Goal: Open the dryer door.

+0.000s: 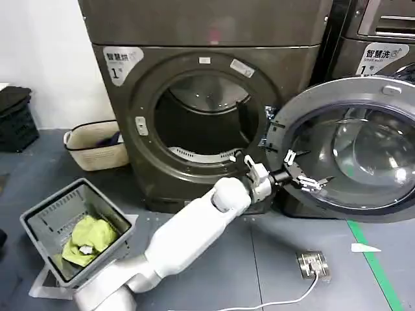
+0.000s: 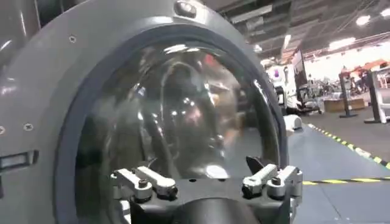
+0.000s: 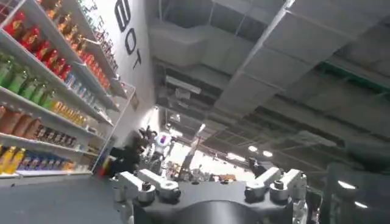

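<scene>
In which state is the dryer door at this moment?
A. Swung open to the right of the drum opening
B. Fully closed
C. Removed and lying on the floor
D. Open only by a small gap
A: the dryer door stands swung wide beside the exposed drum opening, with the left gripper open at its inner face.

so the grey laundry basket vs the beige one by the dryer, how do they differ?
The grey basket is a slatted plastic crate, turned at an angle in the foreground; the beige basket is oval and sits flat on the floor by the dryer's left side. The grey basket holds yellow-green cloth; the beige basket holds something dark. Both are open-topped and stand on the grey floor.
</scene>
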